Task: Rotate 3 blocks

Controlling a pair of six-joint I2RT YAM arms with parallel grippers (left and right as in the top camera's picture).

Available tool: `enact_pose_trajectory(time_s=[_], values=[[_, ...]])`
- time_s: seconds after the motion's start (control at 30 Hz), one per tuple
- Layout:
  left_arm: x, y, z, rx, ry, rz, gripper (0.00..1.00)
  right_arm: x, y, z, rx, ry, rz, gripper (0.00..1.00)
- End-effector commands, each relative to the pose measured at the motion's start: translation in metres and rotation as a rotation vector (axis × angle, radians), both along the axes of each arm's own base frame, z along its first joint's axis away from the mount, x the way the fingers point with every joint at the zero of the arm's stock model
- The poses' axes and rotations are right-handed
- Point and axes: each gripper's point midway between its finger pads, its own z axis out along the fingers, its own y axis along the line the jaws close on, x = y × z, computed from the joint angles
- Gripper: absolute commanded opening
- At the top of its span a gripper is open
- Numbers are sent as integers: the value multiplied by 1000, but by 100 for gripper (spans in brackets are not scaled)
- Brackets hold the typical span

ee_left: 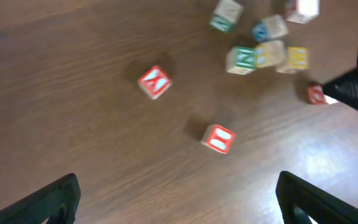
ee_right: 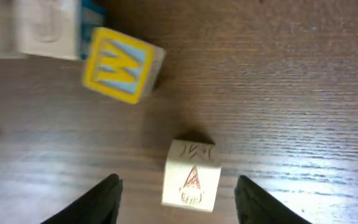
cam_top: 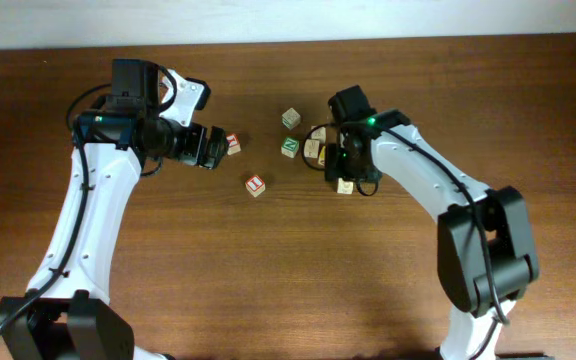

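Below right tool (ee_right: 178, 190), figured tan block (ee_right: 192, 175)

- the table (cam_top: 268, 280) is dark brown wood and fills nearly the whole overhead view, streaked from left to right in long fine lines.
- a pale strip (cam_top: 268, 20) runs beyond the table's far edge at the top (wall or floor, cannot tell which).
- light comes from above: a soft whitish sheen (ee_left: 319, 155) lies on the wood in the left wrist view, and shadows on the tabletop are short and faint.
- close up in the right wrist view, the grain (ee_right: 291, 81) shows as thin darker lines on a slightly glossy, reddish-brown surface.
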Motion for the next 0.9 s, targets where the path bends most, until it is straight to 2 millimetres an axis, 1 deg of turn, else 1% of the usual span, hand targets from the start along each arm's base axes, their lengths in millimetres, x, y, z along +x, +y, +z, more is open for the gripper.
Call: enact_pose_trajectory(time_s=[0.0, 0.07, 0.1, 0.17, 0.2, 0.23, 0.27, 0.3, 0.33, 0.37, 0.5, 0.57, 0.63, 0.73, 0.8, 0.87], values=[[9, 22, 1, 59, 5, 164, 99, -5, -10, -25, -72, 40, -56, 51], [9, 22, 1, 58, 5, 164, 99, -7, -10, -35, -80, 61, -54, 50], [8, 22, 1, 59, 6, 163, 99, -7, -10, -36, -78, 65, -54, 47], [8, 22, 1, 59, 6, 163, 99, -8, -8, -36, -73, 69, -51, 39], [8, 22, 1, 59, 7, 163, 99, -9, -6, -36, -59, 78, -49, 33], [8, 22, 1, 59, 6, 163, 99, -12, -4, -37, -46, 90, -45, 30], [8, 22, 1, 59, 6, 163, 99, -17, 0, -36, -20, 112, -36, 29], [8, 22, 1, 59, 6, 163, 99, -23, 6, -34, 13, 140, -23, 24], [8, 22, 1, 59, 6, 163, 99, -29, 9, -31, 37, 163, -19, 22], [8, 22, 1, 59, 6, 163, 99, -35, 12, -29, 54, 186, -16, 22], [8, 22, 1, 59, 6, 163, 99, -60, 21, -28, 35, 263, 20, 21], [8, 22, 1, 59, 6, 163, 99, -71, 32, -28, 21, 279, 57, 22], [8, 22, 1, 59, 6, 163, 99, -77, 36, -30, -33, 269, 45, 22], [8, 22, 1, 59, 6, 163, 99, -79, 38, -31, -74, 248, 35, 24], [8, 22, 1, 59, 6, 163, 99, -77, 38, -31, -74, 241, 28, 28], [8, 22, 1, 59, 7, 163, 99, -76, 38, -31, -73, 239, 29, 40]])
